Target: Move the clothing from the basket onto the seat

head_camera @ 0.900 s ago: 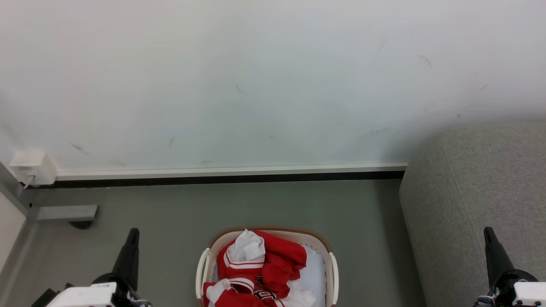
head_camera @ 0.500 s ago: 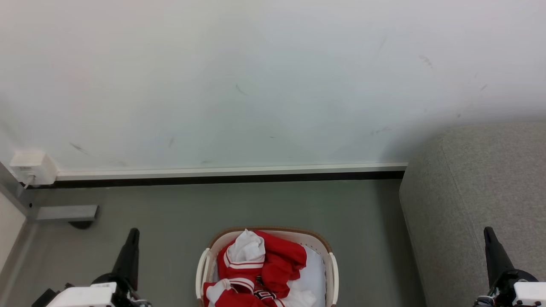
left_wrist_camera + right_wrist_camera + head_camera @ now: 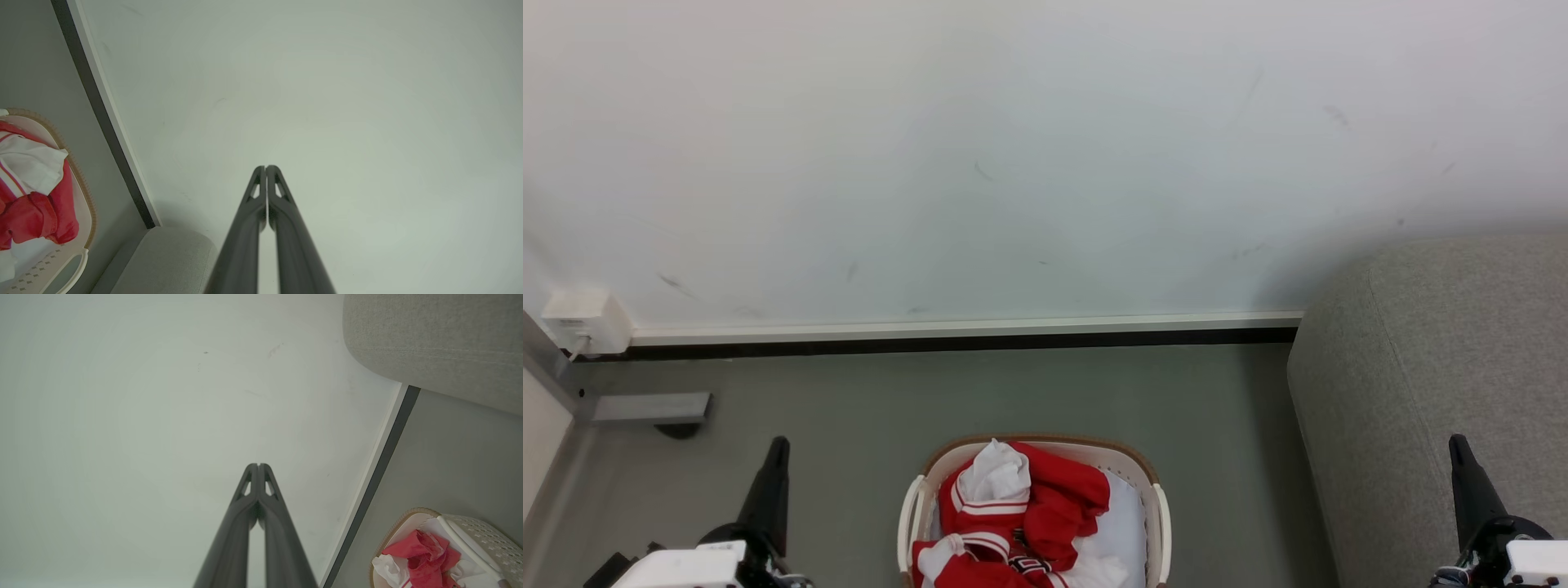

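Note:
The cream-white basket (image 3: 1153,500) with a brown rim stands on the floor at the bottom centre of the head view. Red clothing (image 3: 1045,498) with white striped trim and white parts lies heaped inside it, on a white liner. The grey sofa seat (image 3: 1437,359) rises at the right. My left gripper (image 3: 778,445) points up at the lower left, shut and empty, well left of the basket. My right gripper (image 3: 1456,443) is shut and empty at the lower right, in front of the sofa. The wrist views show the shut fingertips (image 3: 265,168) (image 3: 258,465) against the wall, with the basket (image 3: 88,212) (image 3: 482,543) and clothing (image 3: 36,208) (image 3: 421,555) at their edges.
A white wall with a white and black skirting (image 3: 964,333) runs behind the basket. A white wall box (image 3: 584,320) and a grey metal foot (image 3: 645,407) sit at the far left. Grey-green floor (image 3: 1013,392) lies between basket and wall.

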